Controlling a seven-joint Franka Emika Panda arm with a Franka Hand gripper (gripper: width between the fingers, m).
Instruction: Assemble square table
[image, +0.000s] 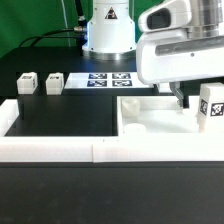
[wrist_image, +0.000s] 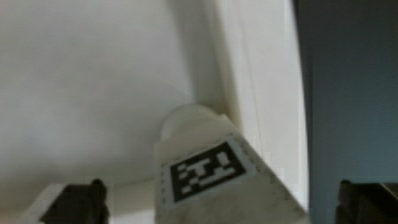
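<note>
On the exterior view's right, we see the slab lying flat on the black table, recessed face up, near the low white wall that runs along the front. One leg stands upright on the slab toward its right side, tag facing the camera. Above it hangs the gripper, whose white body fills the upper right of that view.

From the wrist view we read the gripper as released. Its two dark fingers stand wide apart, the tagged leg lies between them, and a clear gap shows on either side, so nothing is grasped. The same view shows the leg set in the recess just beside the slab's raised rim, with dark table beyond the rim.

Toward the exterior view's left, two loose legs sit side by side on the table, well apart from the slab. Between them and the slab, farther back, lies the marker board, in front of the robot's base.
</note>
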